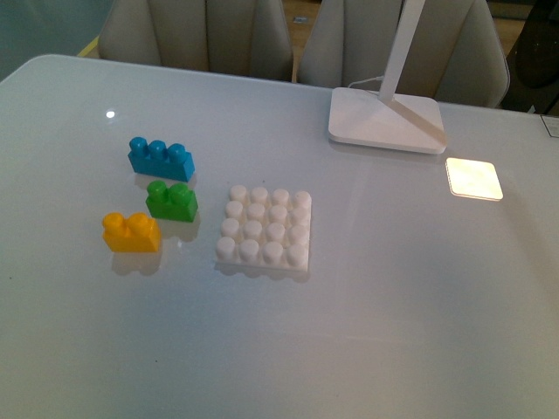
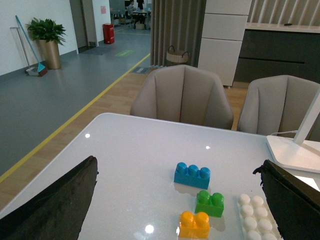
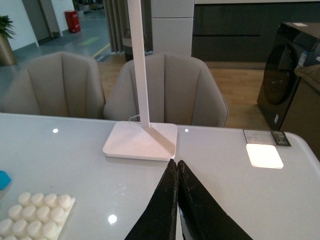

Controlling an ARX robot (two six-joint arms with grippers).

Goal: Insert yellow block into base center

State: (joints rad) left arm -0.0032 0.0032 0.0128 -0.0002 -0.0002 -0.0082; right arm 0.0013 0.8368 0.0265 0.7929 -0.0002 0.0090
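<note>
Yellow block (image 1: pixel 132 233) stands studs-up on the table (image 1: pixel 393 305), left of the base (image 1: pixel 262 229) and apart from it, just nearer than the green brick (image 1: pixel 172 201). We judge our left gripper (image 2: pixel 176 165) is spread wide because the block lies on that arm's side of the table: it hangs short of the block, which sits ahead between its two fingers, untouched. Our right gripper (image 3: pixel 176 165) has its fingers pressed together on nothing, near the lamp (image 1: pixel 389 118), so we take it as idle.

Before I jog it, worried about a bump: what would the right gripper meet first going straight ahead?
Probably the white lamp's flat square base: the right gripper's closed black fingertips aim at its near edge, though depth is unclear.
</note>
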